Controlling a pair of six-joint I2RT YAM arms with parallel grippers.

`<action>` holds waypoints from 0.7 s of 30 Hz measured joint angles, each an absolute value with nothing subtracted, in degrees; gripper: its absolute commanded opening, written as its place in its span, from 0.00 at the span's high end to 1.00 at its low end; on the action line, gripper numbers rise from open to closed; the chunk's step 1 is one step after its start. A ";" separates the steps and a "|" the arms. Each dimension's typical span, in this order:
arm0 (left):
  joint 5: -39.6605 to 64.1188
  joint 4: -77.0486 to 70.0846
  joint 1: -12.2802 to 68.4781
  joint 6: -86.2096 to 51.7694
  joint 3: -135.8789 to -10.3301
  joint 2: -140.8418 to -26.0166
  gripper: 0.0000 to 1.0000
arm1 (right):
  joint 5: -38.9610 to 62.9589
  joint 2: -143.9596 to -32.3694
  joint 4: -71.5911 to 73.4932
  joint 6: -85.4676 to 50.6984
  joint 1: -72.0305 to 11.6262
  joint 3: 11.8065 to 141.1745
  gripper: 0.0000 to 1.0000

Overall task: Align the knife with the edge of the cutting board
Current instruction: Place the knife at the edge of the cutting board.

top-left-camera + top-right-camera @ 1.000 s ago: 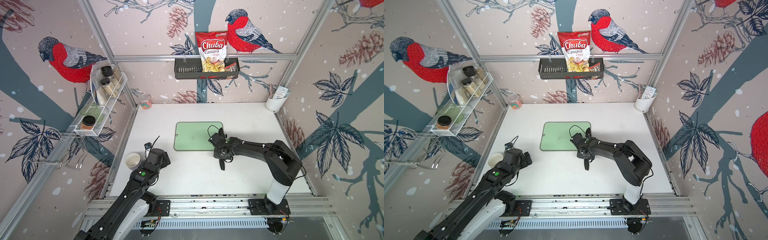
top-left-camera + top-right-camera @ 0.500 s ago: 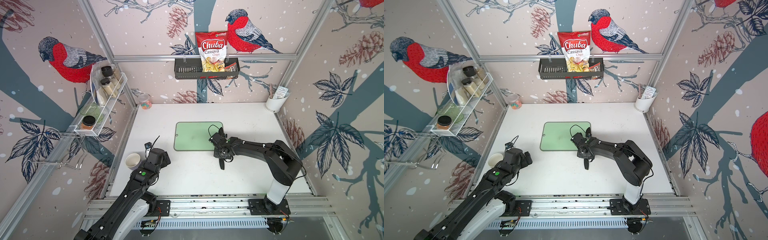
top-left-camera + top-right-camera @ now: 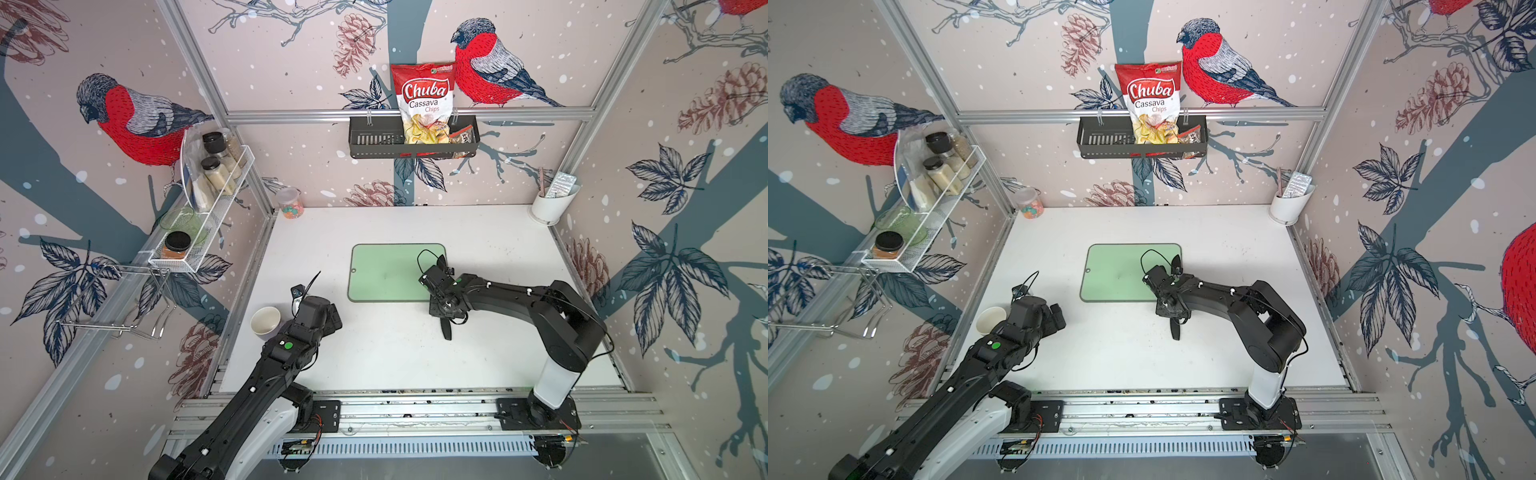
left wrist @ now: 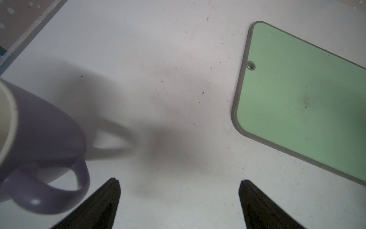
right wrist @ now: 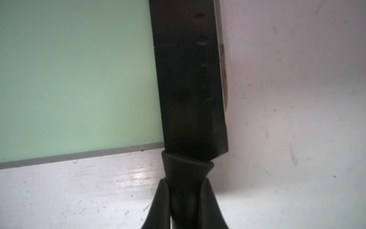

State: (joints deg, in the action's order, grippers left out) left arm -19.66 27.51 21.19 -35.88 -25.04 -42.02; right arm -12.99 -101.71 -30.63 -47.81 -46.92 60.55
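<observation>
Only the right wrist view shows the right gripper (image 5: 186,185) clamped on the handle of the black knife (image 5: 188,79), blade running along a short edge of the mint cutting board (image 5: 79,79), while the left wrist view shows the left gripper (image 4: 179,184) spread wide, empty, near a purple mug (image 4: 43,134).

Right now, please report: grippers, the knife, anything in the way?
Left gripper open, empty. Right gripper shut on the knife handle. Blade runs along the cutting board's short edge. Mug stands clear of both.
</observation>
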 measured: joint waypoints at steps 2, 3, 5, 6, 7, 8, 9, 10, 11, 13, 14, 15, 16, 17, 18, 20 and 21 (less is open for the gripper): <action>-19.64 27.51 21.19 -35.88 -25.04 -42.06 0.04 | -13.02 -101.51 -30.81 -47.70 -46.74 60.36 1.00; -19.64 27.51 21.19 -35.88 -25.04 -42.06 0.04 | -13.02 -101.43 -30.94 -47.70 -46.70 60.29 1.00; -19.64 27.51 21.19 -35.88 -25.04 -42.06 0.04 | -13.02 -101.38 -31.11 -47.68 -46.61 60.20 1.00; -19.64 27.51 21.19 -35.88 -25.04 -42.06 0.04 | -13.02 -101.38 -31.11 -47.68 -46.59 60.20 1.00; -19.64 27.51 21.19 -35.88 -25.04 -42.09 0.04 | -13.02 -101.38 -31.11 -47.68 -46.59 60.18 1.00; -19.64 27.49 21.19 -35.88 -25.04 -42.13 0.04 | -13.02 -101.38 -31.09 -47.68 -46.59 60.18 1.00; -19.64 27.49 21.19 -35.88 -25.04 -42.15 0.05 | -13.02 -101.38 -31.07 -47.68 -46.59 60.16 1.00; -19.64 27.49 21.19 -35.88 -25.04 -42.15 0.05 | -13.02 -101.38 -31.07 -47.68 -46.59 60.16 1.00; -19.64 27.49 21.19 -35.88 -25.04 -42.15 0.04 | -13.02 -101.38 -31.07 -47.68 -46.61 60.16 1.00; -19.64 27.49 21.19 -35.86 -25.04 -42.15 0.04 | -13.02 -101.38 -31.07 -47.68 -46.76 60.16 1.00; -19.64 27.46 21.19 -35.79 -25.04 -42.15 0.04 | -13.02 -101.38 -31.07 -47.68 -46.85 60.16 1.00; -19.64 27.46 21.19 -35.66 -25.04 -42.15 0.04 | -13.02 -101.43 -31.09 -47.68 -46.94 60.20 1.00; -19.64 27.46 21.19 -35.66 -25.04 -42.15 0.04 | -13.21 -101.54 -31.16 -47.66 -47.09 60.31 1.00; -19.64 27.46 21.19 -35.64 -25.04 -42.15 0.04 | -13.52 -101.67 -31.31 -47.64 -47.29 60.47 1.00; -19.64 27.46 21.19 -35.57 -25.04 -42.17 0.05 | -13.58 -101.84 -31.40 -47.46 -47.48 60.64 1.00; -19.64 27.44 21.19 -35.53 -25.04 -42.22 0.05 | -13.67 -102.06 -31.51 -47.13 -47.75 60.86 1.00; -19.64 27.44 21.19 -35.53 -25.04 -42.22 0.04 | -13.67 -102.08 -31.51 -46.74 -47.81 60.90 1.00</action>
